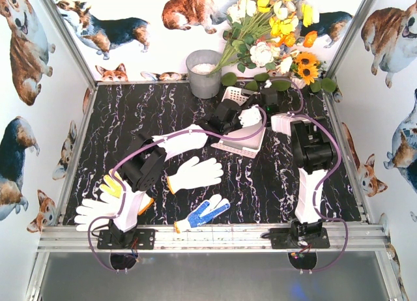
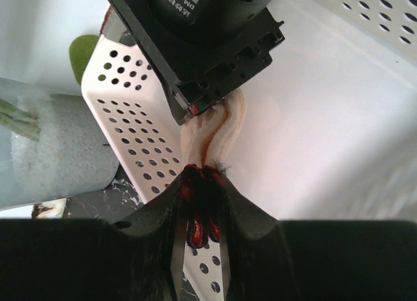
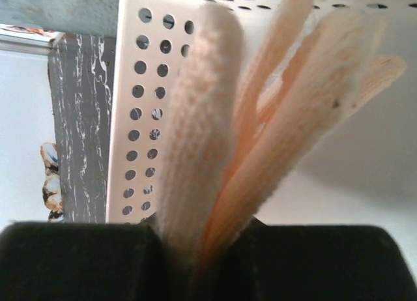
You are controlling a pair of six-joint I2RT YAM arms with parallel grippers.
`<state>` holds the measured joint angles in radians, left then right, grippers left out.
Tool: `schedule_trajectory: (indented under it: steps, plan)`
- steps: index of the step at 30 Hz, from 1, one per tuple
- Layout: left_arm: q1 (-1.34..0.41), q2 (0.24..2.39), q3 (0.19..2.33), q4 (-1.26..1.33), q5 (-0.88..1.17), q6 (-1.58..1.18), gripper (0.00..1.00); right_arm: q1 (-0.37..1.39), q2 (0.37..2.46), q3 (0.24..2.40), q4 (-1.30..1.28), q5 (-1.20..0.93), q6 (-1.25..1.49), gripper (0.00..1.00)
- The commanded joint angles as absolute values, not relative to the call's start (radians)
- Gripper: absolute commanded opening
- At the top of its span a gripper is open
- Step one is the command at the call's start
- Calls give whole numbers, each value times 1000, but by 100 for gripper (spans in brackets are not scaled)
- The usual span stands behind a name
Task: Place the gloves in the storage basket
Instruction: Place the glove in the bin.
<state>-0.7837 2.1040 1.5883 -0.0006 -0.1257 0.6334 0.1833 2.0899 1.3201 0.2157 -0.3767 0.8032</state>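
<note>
The left tool [image 2: 202,180] is clenching the dark cuff of a pale glove [image 3: 195,118] while the right tool [image 3: 202,236] is gripping its fingers. The glove is hanging stretched between them over the inside of the basket [image 2: 127,112], toward one o'clock on the tabletop [image 1: 273,184]. If only one side is letting go, the glove is likely to drag back out over the rim. An arm nudging the light basket risks sliding it. A white glove [image 1: 195,174] and a blue-dotted glove [image 1: 203,212] are waiting toward six o'clock.
</note>
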Motion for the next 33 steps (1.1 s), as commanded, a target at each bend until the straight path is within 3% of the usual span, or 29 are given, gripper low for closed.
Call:
schedule_trajectory:
  steps: [1, 8, 14, 25, 33]
  plan:
    - [-779, 2118, 1589, -34, -86, 609, 18, 194, 2112, 1353, 206, -347, 761, 0]
    - [-782, 2122, 1589, -58, -69, 588, 25, 208, 2123, 1349, 199, -315, 763, 0]
    - [-782, 2083, 1572, -46, -67, 557, 46, 213, 2135, 1343, 219, -274, 772, 0]
    - [-726, 1901, 1436, 84, 6, 365, 76, 229, 2143, 1324, 276, -216, 779, 0]
    - [-613, 1846, 1371, 139, 81, 90, 83, 248, 2164, 1345, 275, -210, 787, 0]
